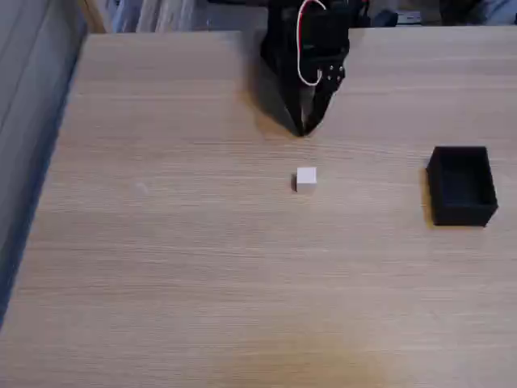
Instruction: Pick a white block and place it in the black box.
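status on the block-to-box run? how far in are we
Done: nothing yet. The block sits alone on the table, well left of the box, which looks empty. In hand: the gripper points down just beyond the block, fingers together, holding nothing. Left: grasp the block, carry it right, drop it in the box.

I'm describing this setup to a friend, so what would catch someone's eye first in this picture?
In the fixed view, the white block stands out first, a small cube alone near the middle of the wooden table. Next comes the black box at the right edge, open-topped and apart from the block. Above the block, the black gripper with red and white wires points down, its fingers close together at the tip.
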Available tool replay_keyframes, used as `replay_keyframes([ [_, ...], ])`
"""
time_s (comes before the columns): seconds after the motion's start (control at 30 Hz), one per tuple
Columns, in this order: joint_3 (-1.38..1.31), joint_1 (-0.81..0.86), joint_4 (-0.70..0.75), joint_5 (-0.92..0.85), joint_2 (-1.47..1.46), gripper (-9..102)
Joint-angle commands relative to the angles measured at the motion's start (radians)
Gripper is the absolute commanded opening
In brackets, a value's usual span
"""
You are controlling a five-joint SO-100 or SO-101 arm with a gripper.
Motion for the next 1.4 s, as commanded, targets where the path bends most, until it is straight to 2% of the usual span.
replay_keyframes([
  [0.0,0.014,0.000,0.005,0.003,0.000,0],
  [1.37,0.014,0.035,0.003,0.029,-0.006,0],
])
